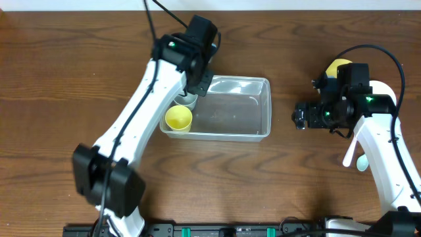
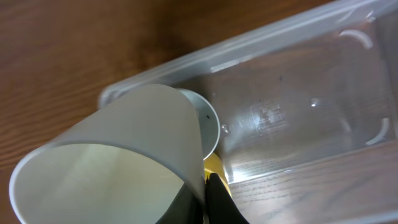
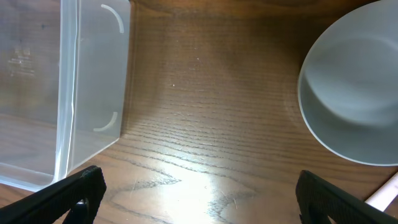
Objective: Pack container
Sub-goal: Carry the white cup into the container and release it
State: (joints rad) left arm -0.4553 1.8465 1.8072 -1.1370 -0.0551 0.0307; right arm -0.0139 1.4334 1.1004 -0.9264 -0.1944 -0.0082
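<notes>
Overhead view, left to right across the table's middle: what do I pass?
The yellow cup → right wall of the container that holds it → right gripper → white utensil. The left gripper, holding a white cup, overlaps the yellow cup, so I leave it out.

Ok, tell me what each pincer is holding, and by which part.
The left pincer is shut on the white cup, pinching its wall at the rim. The right pincer is open and holds nothing.
</notes>
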